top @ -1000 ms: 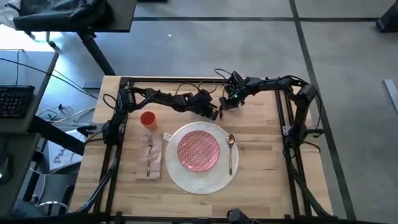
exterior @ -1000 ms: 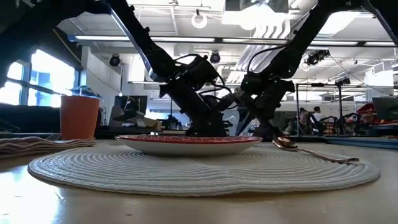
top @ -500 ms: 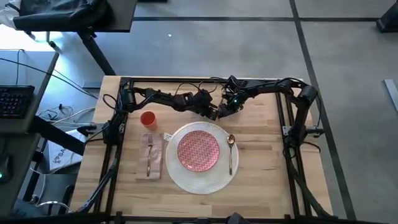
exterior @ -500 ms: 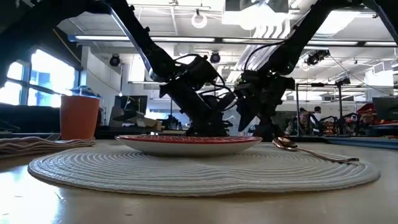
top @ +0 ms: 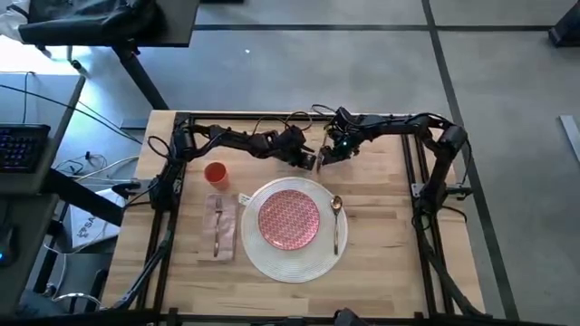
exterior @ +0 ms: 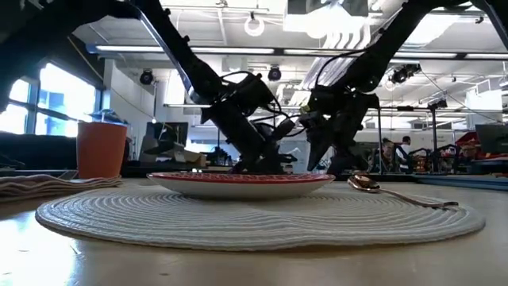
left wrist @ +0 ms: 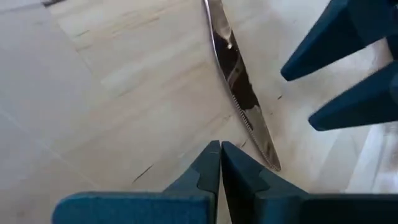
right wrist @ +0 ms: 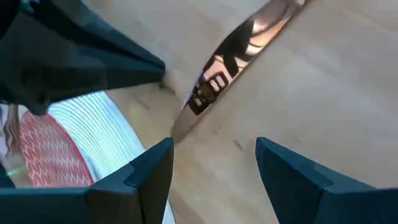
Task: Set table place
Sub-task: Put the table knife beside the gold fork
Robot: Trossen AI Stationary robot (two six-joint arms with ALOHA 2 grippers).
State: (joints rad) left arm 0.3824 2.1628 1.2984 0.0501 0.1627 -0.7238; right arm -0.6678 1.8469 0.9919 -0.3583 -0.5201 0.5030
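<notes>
A gold-toned knife (left wrist: 239,87) lies flat on the light-wood table (top: 381,244), just beyond the far rim of the white woven placemat (top: 294,264). My left gripper (left wrist: 219,149) is shut, its tips low beside the serrated blade, with a small gap to it. My right gripper (right wrist: 214,146) is open and faces it from the knife's other side, the blade tip (right wrist: 179,132) in front of its fingers. On the placemat sit the red-patterned plate (top: 289,218) and a spoon (top: 336,222). A fork (top: 217,226) lies on the napkin (top: 227,237).
The orange-red cup (top: 215,173) stands on the table to the left of the placemat's far rim, near my left arm. Both arms reach in from the table's far corners. Bare wood lies to the right of the placemat. A dark desk with a keyboard (top: 18,149) stands beyond the table's left edge.
My right gripper has gone a little toward the table's left and near edge, closer to my left gripper and the knife. My left gripper has stayed nearly in place. The knife and the set pieces have not moved.
</notes>
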